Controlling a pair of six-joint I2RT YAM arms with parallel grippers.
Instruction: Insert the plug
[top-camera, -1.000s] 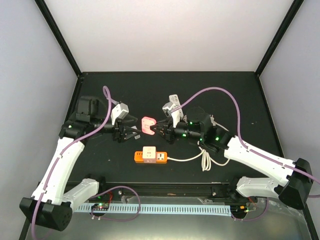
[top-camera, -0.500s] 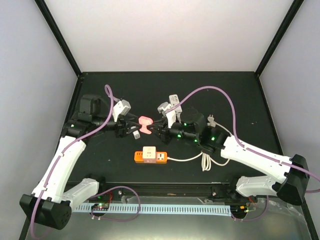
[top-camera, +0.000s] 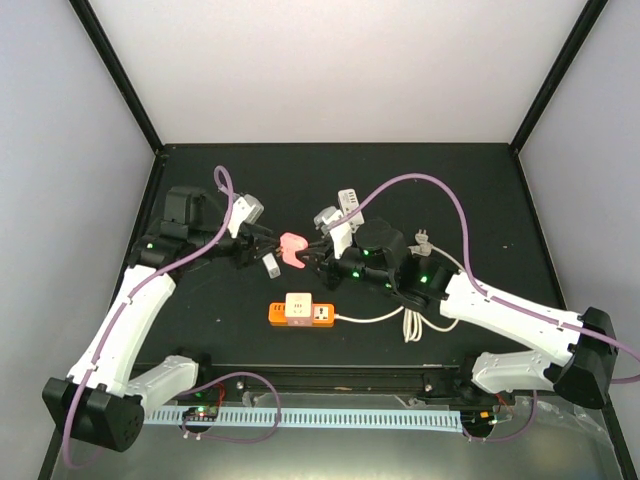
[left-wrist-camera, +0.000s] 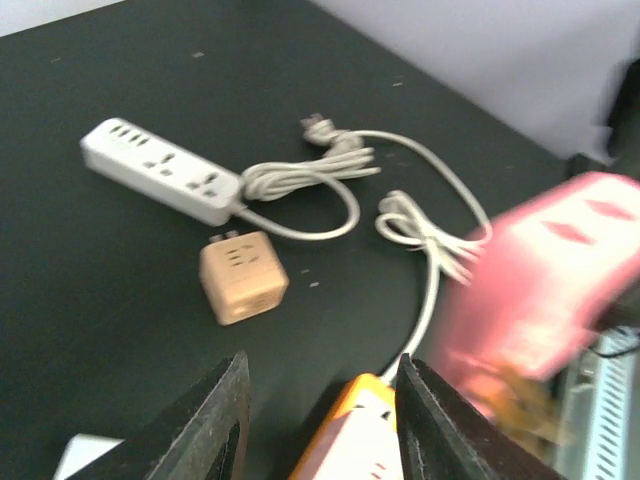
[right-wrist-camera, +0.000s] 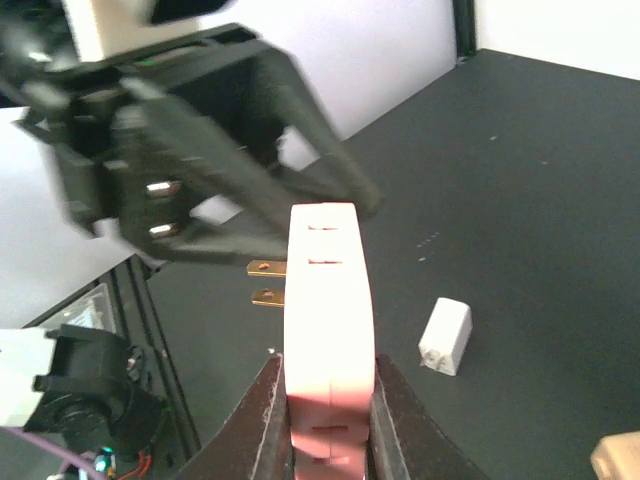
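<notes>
pink plug (right-wrist-camera: 325, 300) – right pincer (right-wrist-camera: 327, 420) grips | left pincer (left-wrist-camera: 325, 425) narrowed, nearer

Our marker is the short power strip (top-camera: 300, 314), near the front middle of the counter (top-camera: 480, 190). On top of it, toward its left end, sits a cube adapter (top-camera: 297, 305). Off its right end the cord (top-camera: 372, 318) runs to a coiled bundle (top-camera: 411, 325). Just behind the strip, slightly left, a small adapter (top-camera: 271, 267) lies on the counter. Also behind the strip, but raised off the counter, the plug (right-wrist-camera: 325, 300) sits in the right gripper's (right-wrist-camera: 325, 430) jaws. Farther behind and right of the strip lies a long power strip (left-wrist-camera: 160, 185).
</notes>
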